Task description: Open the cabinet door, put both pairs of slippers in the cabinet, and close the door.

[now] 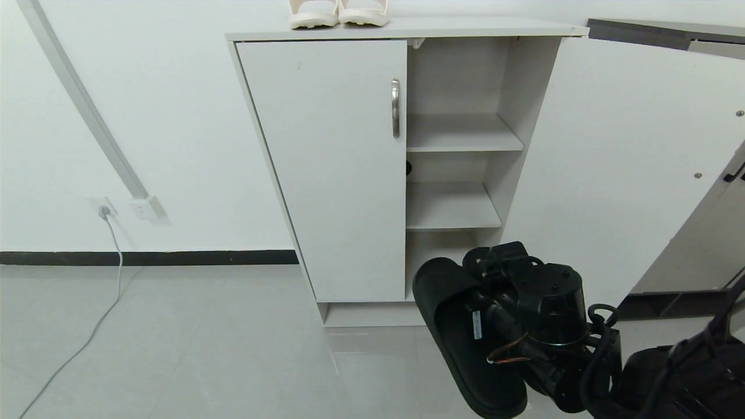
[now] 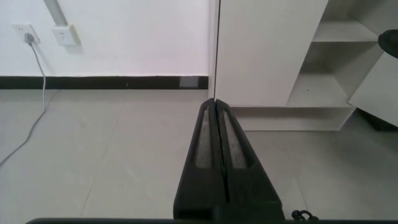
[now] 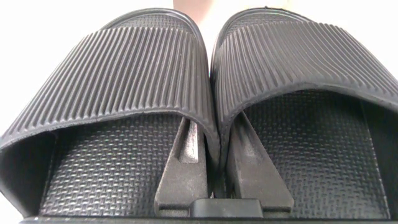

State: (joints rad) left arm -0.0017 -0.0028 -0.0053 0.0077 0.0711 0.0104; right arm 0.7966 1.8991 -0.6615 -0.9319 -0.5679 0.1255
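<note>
Black slippers (image 1: 457, 317) first: carried low before the open cabinet (image 1: 320, 174), inner edges clamped between fingers of right gripper (image 3: 214, 146). Fingers of left gripper (image 2: 216, 121) together. Next, likely: set onto a shelf (image 1: 451, 212), then fetch white slippers (image 1: 337, 13) from the top.

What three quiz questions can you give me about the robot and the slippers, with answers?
1. Fill in: the left gripper has its fingers ___.
2. Which one holds the black slippers? A) left gripper B) right gripper
3. True or false: the white slippers are inside the cabinet.
Key: 1 shut. 2 B. 3 false, they sit on top of it.
</note>
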